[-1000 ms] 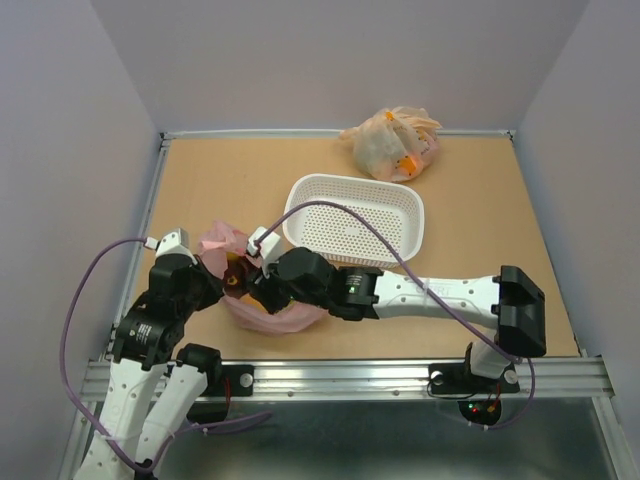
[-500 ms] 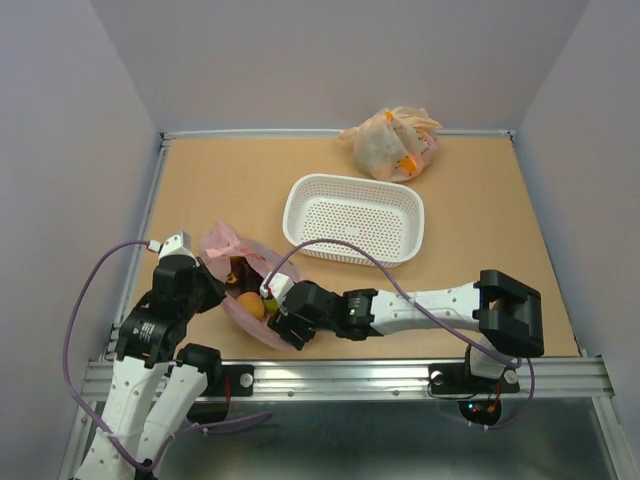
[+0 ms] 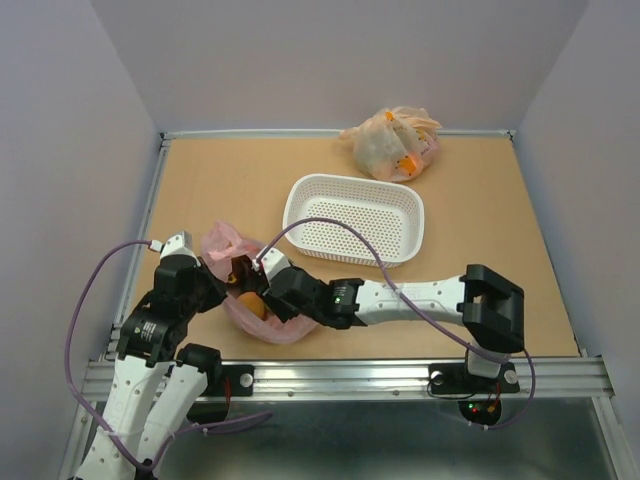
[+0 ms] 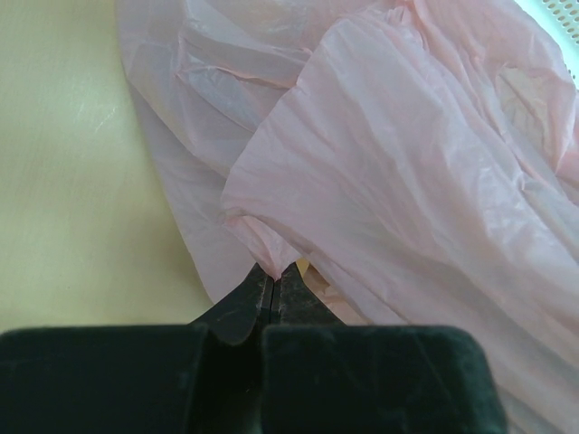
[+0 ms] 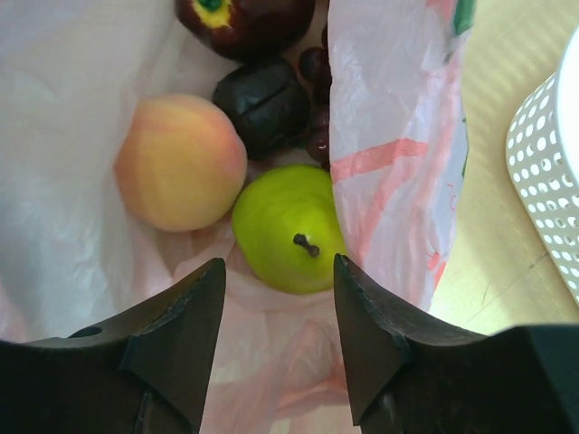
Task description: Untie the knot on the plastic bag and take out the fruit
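Tan bench [image 3: 480, 230], grey walls. Nearest, at near-left edge: plastic bag [image 3: 216, 241], already open, long axis running near-right to far-left, mouth facing up. Pinched at rim fold by left gripper [image 4: 274, 276], jaws closed on film. Spanned by right gripper [image 5: 279, 264], jaws spread over the fruit [image 5: 179, 163]. Risk: film nipped with pear [image 5: 280, 231], dragging bag. Beyond: white basket [image 3: 355, 179]

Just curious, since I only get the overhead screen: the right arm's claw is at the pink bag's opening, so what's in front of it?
Observer: Its wrist camera shows the right gripper open, pointed at a green fruit.
Visitor: Anything else in there?
Observer: A dark plum and grapes behind it.
Visitor: And the left claw?
Observer: The left gripper is shut on a fold of the pink bag.
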You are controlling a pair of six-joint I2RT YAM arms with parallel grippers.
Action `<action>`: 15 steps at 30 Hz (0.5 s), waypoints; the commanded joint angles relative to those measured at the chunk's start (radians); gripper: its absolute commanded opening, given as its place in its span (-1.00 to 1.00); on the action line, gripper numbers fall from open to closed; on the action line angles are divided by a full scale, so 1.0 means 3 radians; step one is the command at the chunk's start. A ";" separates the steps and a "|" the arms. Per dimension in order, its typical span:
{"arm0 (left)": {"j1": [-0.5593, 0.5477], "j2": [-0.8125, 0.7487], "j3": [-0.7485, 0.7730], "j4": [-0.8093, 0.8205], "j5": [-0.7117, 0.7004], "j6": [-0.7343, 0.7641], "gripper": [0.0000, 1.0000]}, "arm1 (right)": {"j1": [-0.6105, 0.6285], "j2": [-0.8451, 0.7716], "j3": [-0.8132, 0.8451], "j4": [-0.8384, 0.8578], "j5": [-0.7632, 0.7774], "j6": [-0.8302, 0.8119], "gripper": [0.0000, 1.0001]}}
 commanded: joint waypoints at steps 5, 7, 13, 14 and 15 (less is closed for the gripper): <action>0.0006 -0.0052 -0.0048 0.0111 0.0024 0.0050 -1.00 | -0.0187 0.0279 0.0192 0.0237 -0.0019 0.0242 0.26; 0.0006 -0.0062 -0.0048 0.0121 0.0029 0.0050 -1.00 | -0.0207 0.0336 0.0192 0.0299 -0.0096 0.0247 0.28; 0.0006 -0.0072 -0.0053 0.0126 0.0019 0.0050 -1.00 | -0.0218 0.0412 0.0202 0.0391 -0.0285 0.0145 0.26; 0.0006 -0.0078 -0.0053 0.0131 0.0019 0.0050 -1.00 | -0.0218 0.0407 0.0208 0.0487 -0.0301 0.0135 0.21; 0.0006 -0.0083 -0.0053 0.0137 0.0014 0.0050 -1.00 | -0.0218 0.0412 0.0208 0.0503 -0.0316 0.0125 0.15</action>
